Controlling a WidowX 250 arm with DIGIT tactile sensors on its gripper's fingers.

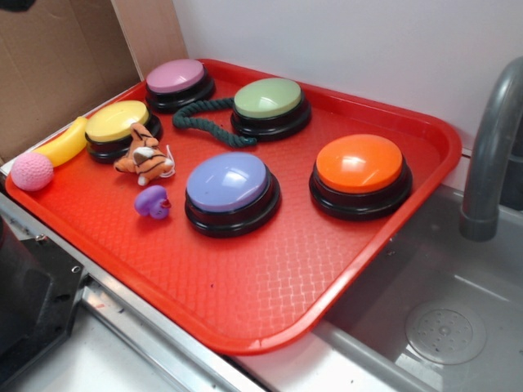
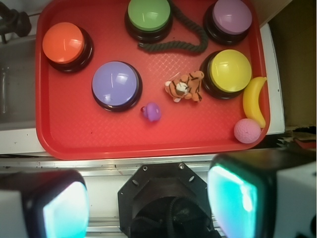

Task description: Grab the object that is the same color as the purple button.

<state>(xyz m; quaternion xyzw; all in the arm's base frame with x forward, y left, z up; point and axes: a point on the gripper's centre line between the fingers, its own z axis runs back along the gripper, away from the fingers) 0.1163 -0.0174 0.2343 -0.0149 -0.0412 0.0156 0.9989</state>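
Gripper (image 2: 148, 203): two fingers with teal pads (image 2: 67, 208) frame the bottom of the wrist view, spread wide apart, nothing between them; it hangs high above the near edge of the tray, outside it.
Small glossy purple duck-shaped toy (image 2: 152, 112) (image 1: 153, 202): closest thing ahead of the spread fingers, lying free on the tray floor, touching nothing.
Large lavender-purple dome button on a black base (image 2: 117, 85) (image 1: 230, 189): just beside the duck, a little farther from the gripper.
Orange striped tiger plush (image 2: 184, 87) (image 1: 145, 156): near the duck on its other side, against the yellow dome button (image 2: 228, 72) (image 1: 121, 127).
Pink knitted ball (image 2: 246, 131) (image 1: 32, 171) and yellow plastic banana (image 2: 254, 100) (image 1: 63, 144): at the tray's side rim, touching each other.
Far row: orange dome button (image 2: 64, 44), green dome button (image 2: 148, 16), pinkish-mauve dome button (image 2: 231, 18), with a dark green rope (image 2: 184, 40) curled between the last two.
Red textured plastic tray (image 2: 89, 134) (image 1: 270, 278): holds all of it.
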